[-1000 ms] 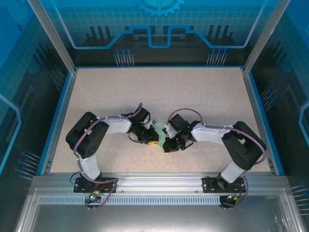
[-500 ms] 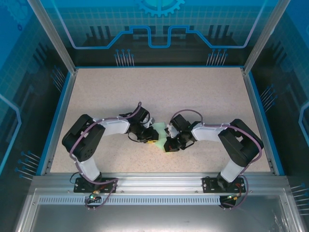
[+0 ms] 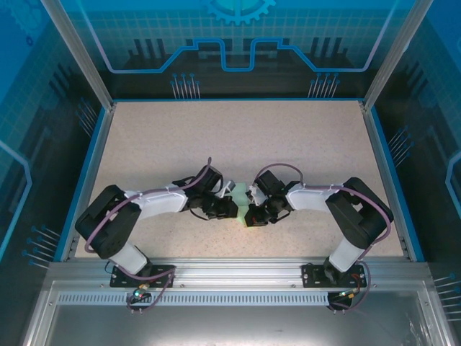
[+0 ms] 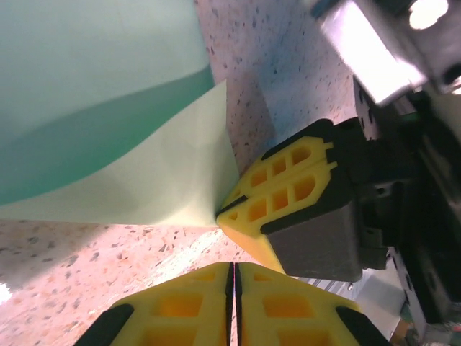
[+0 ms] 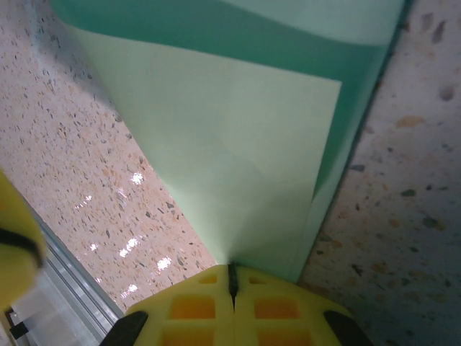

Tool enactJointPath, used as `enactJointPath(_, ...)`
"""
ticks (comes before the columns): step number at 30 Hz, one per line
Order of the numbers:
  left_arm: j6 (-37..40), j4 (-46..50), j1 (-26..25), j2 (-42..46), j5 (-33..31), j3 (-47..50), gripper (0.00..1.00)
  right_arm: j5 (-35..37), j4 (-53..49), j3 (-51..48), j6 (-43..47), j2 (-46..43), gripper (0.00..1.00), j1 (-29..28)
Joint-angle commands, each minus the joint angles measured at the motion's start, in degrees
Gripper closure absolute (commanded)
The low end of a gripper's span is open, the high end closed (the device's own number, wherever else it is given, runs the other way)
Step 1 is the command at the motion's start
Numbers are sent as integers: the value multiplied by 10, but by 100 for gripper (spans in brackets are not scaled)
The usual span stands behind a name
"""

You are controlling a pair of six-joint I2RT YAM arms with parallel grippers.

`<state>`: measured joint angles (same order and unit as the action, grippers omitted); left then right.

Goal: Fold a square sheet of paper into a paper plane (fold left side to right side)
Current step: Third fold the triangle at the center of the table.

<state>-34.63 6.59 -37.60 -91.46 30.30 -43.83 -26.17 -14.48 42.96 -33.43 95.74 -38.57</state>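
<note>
Noted little sideways shift of left jaws since the earlier frame, still just beside right jaws. Found left jaws slightly open, yellow fingertips (image 4: 180, 310) close together, nothing between. Found right jaws clamped on corner of square sheet of paper (image 4: 144, 180). Observed sheet folded over itself on tabletop (image 3: 238, 137), directly ahead of both jaws, pinched corner just ahead of left jaws.

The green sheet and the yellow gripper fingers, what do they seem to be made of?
Green sheet: thin matte paper, it seems; soft creases and curling layers. Right gripper's fingers: likely moulded or printed plastic; opaque yellow, ribbed cut-outs.
</note>
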Motion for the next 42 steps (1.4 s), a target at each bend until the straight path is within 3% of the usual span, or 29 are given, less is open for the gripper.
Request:
enactJointPath(1,-13,-38,-8,-27,21,0,88,63,-49,-21,7,27,100,5)
enactJointPath(27,-6,-46,-12,-102,19,-28,89,74,-58,-17,7,38,100,-3)
enactJointPath(42,15,80,-12,-110,-122,-51,91,113,-103,-8,19,29,100,-6)
